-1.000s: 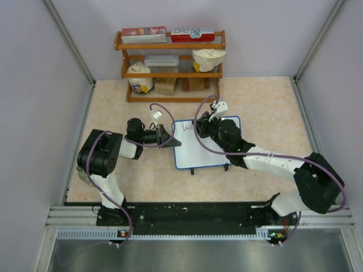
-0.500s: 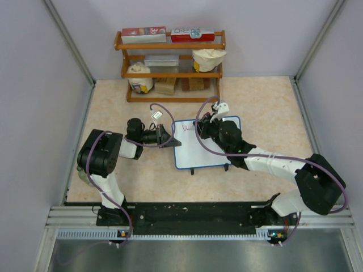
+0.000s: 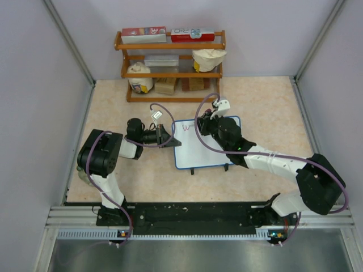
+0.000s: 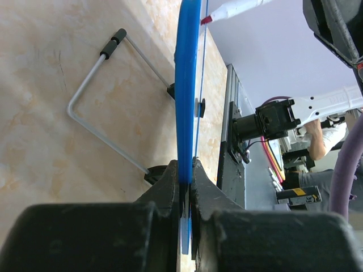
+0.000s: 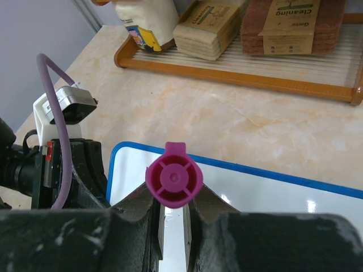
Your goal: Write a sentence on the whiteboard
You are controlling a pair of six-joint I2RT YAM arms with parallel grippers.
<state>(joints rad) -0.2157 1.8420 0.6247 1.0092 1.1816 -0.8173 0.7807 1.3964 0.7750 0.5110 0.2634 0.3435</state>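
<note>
The whiteboard (image 3: 199, 151), white with a thin blue frame, lies tilted on its wire stand mid-table. My left gripper (image 3: 171, 141) is shut on its left edge. The left wrist view shows the blue frame (image 4: 187, 85) edge-on between the fingers of that gripper (image 4: 188, 173). My right gripper (image 3: 209, 121) is over the board's top edge, shut on a marker with a magenta end (image 5: 173, 177). Its red tip (image 4: 206, 20) touches the board face. Short red strokes (image 3: 184, 128) show at the board's top left. The board's surface (image 5: 272, 195) lies below the right gripper (image 5: 173, 214).
A wooden shelf (image 3: 170, 73) with boxes, bags and sponges stands at the back. The board's wire stand (image 4: 102, 127) rests on the beige table. Grey walls close both sides. The shelf's lower rail (image 5: 238, 80) is just beyond the board.
My right gripper has shifted slightly right and back along the board's top with the marker. The left gripper and the board have not moved.
</note>
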